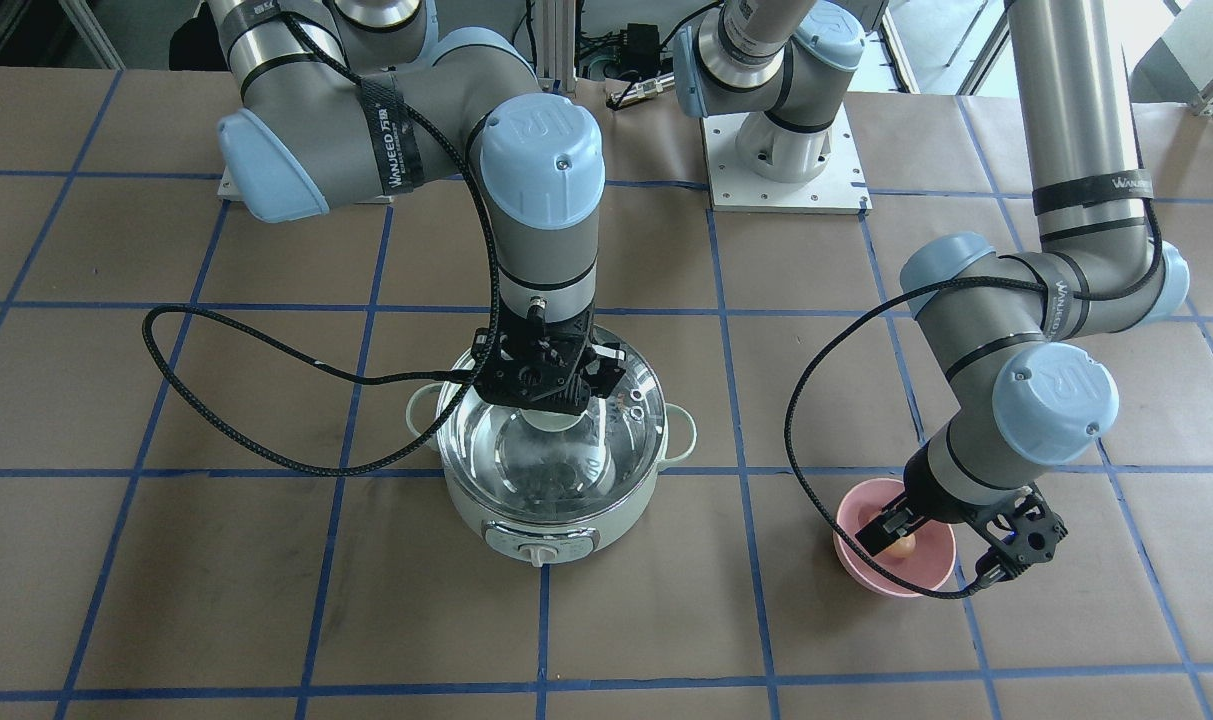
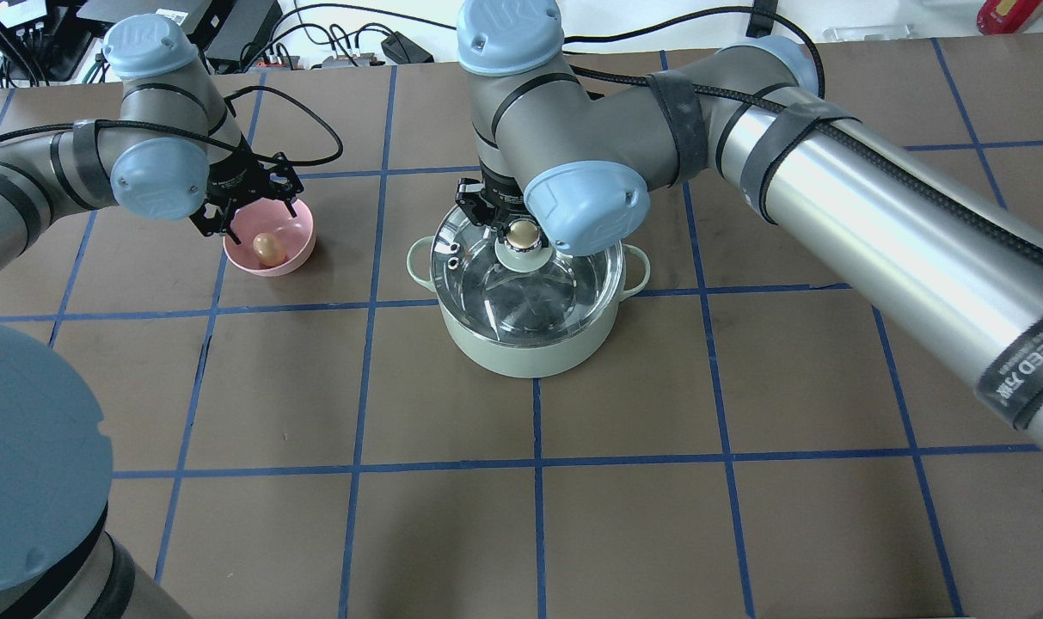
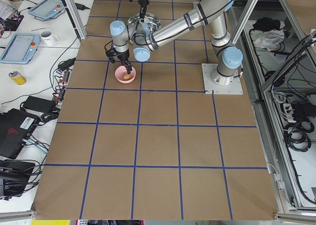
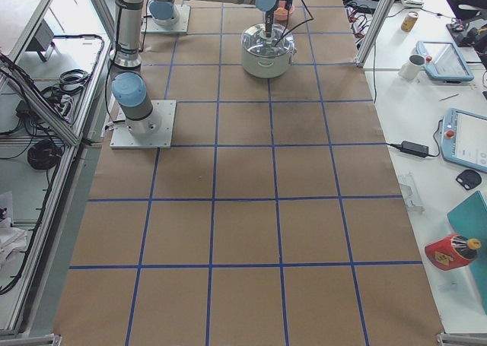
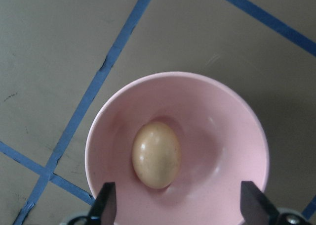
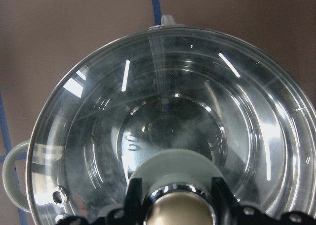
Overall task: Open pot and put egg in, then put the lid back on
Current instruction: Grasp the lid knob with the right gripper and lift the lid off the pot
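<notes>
I see the pot (image 2: 530, 352) in the middle of the desk (image 2: 745, 387), well off its edges. The lid (image 2: 504, 292) sits on it, and my right gripper (image 6: 178, 207) is clamped on the knob (image 2: 524, 230). Toward the left edge, my left gripper (image 5: 177, 205) hangs spread wide over the bowl (image 5: 227, 136), where the egg (image 5: 155, 155) lies.

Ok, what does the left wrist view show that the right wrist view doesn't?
Only the left wrist view: the egg lying in the pink bowl, with the left gripper open and its tips wide apart at the bowl's near rim.

Only the right wrist view: the lid seated on the pot, its knob clamped in the right gripper.

Both: the brown table covering crossed by blue tape.
</notes>
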{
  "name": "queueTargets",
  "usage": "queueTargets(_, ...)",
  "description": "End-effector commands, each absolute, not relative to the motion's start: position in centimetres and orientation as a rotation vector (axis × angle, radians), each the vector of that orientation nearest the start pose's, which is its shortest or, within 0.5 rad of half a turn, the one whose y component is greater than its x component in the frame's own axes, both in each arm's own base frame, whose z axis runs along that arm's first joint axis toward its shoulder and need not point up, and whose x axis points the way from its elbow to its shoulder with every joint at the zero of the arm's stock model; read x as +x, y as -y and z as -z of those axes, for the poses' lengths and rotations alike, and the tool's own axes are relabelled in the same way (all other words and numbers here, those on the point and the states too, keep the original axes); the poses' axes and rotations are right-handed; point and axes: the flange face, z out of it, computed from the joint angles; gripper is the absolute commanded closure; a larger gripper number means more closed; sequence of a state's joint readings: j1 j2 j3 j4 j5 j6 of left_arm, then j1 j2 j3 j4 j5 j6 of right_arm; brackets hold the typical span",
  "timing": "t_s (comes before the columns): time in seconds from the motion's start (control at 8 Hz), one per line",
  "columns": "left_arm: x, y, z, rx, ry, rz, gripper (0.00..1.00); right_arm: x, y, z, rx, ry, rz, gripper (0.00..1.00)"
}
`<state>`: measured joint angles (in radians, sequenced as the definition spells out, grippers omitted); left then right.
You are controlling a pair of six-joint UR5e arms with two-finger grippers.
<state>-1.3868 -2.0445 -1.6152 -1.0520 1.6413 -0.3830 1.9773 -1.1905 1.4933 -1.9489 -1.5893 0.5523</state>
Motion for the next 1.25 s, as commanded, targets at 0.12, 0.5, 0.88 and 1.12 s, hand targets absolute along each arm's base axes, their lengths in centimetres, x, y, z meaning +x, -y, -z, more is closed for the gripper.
queueTargets(0.12,-0.7,65.1,-24.0,-0.845,-2.954,0.031,0.38,37.1,53.6,-36.0,0.222,-3.111,0.146,0.63)
queueTargets(0.5,-0.7,65.1,-23.4,-0.851,-2.951,0.015,0.21,33.8,54.0,-39.1,0.252,-3.1,0.16,0.63)
queueTargets(0.88,-0.7,65.2,-22.4,-0.84,-2.95,-0.006,0.22,25.5,53.9,-44.3,0.247,-3.116,0.104,0.63)
queueTargets(1.12,-0.6,65.2,-22.3,-0.841,-2.946,-0.01,0.28,20.9,53.3,-46.7,0.188,-3.136,0.067,0.63)
